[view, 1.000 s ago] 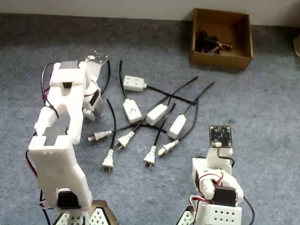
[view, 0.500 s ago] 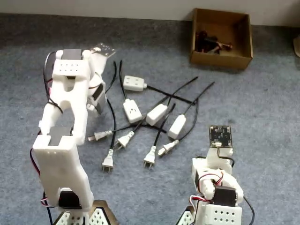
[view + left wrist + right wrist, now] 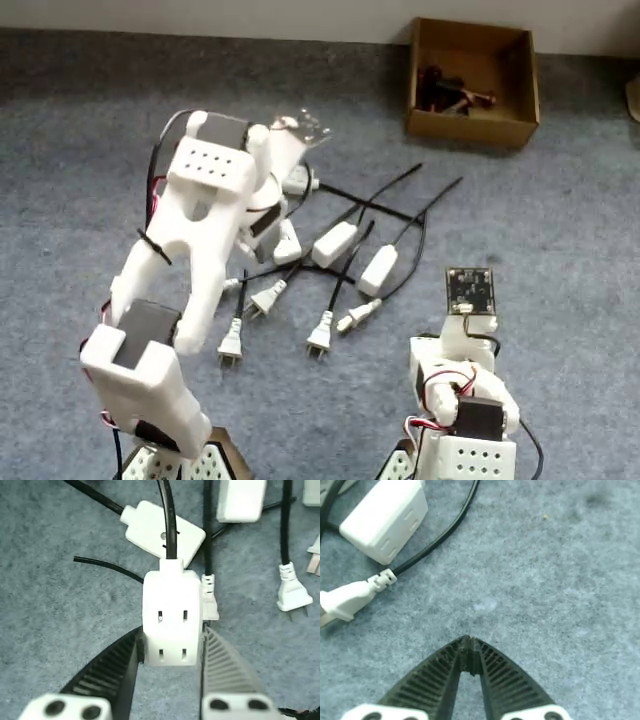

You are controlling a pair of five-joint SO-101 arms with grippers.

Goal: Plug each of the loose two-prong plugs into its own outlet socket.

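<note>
Left gripper clamped on an outlet socket; right gripper closed on nothing.
The left jaws press both sides of the white socket, which is held face-up above the grey carpet with its black cord running away over a second socket. A loose plug lies nearby. The right jaws meet tip to tip above bare carpet, near another plug.

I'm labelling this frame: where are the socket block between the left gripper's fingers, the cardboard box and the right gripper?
socket block [image 3: 172, 632]: left wrist view, its slotted white face.
cardboard box [image 3: 468, 132]: high view, its near wall.
right gripper [image 3: 469, 652]: right wrist view, between its fingertips.
</note>
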